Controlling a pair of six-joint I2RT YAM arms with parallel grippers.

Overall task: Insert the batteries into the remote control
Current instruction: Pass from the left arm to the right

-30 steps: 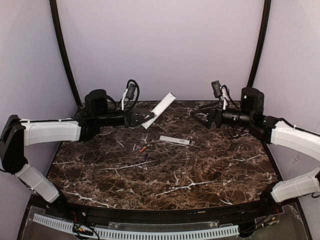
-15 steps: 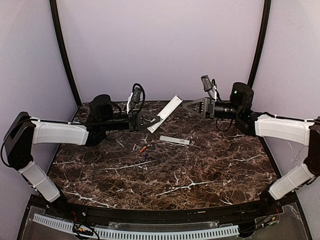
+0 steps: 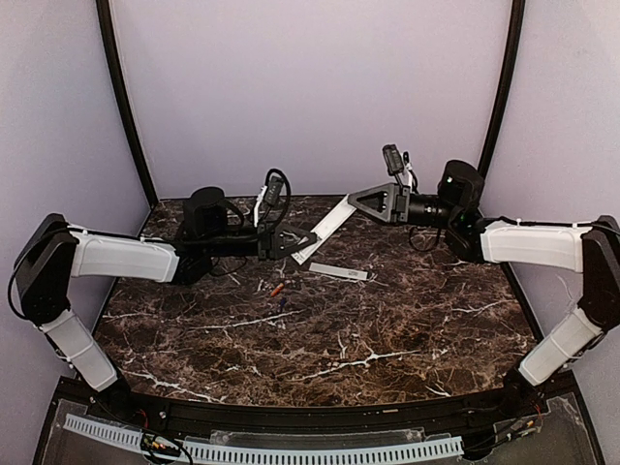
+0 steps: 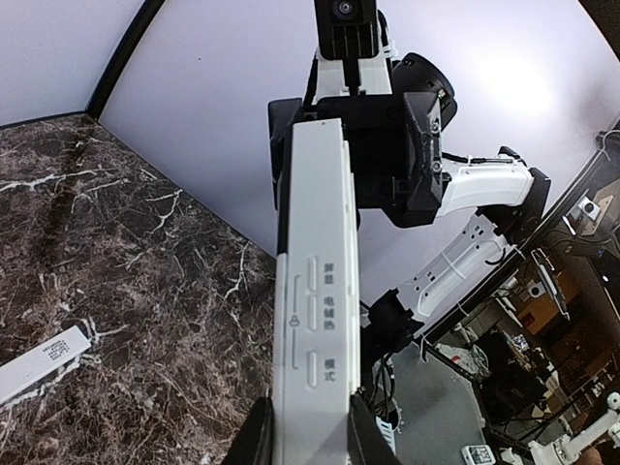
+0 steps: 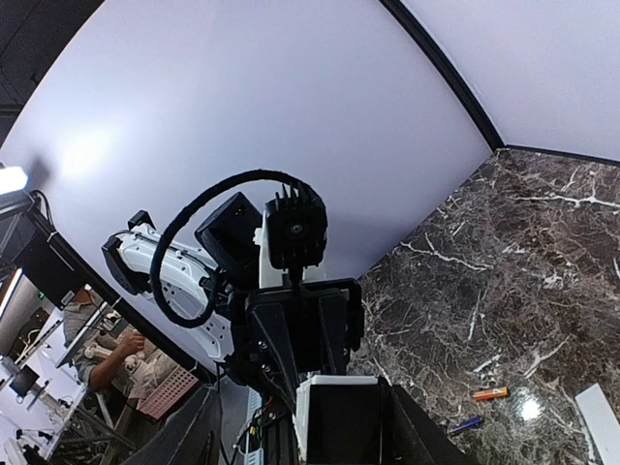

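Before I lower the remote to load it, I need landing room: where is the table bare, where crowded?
Bare: near half of the table, from the red battery and blue battery to the front edge; right of the white strip. Crowded: around those three.

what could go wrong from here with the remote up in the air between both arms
1. The left gripper pinches the remote control only at its near end, so it juts out tilted. A push from the right gripper, whose open jaws straddle the far end, might twist it loose.
2. If it drops, it may hit the red-orange battery, the dark battery or the white strip on the table and scatter them.
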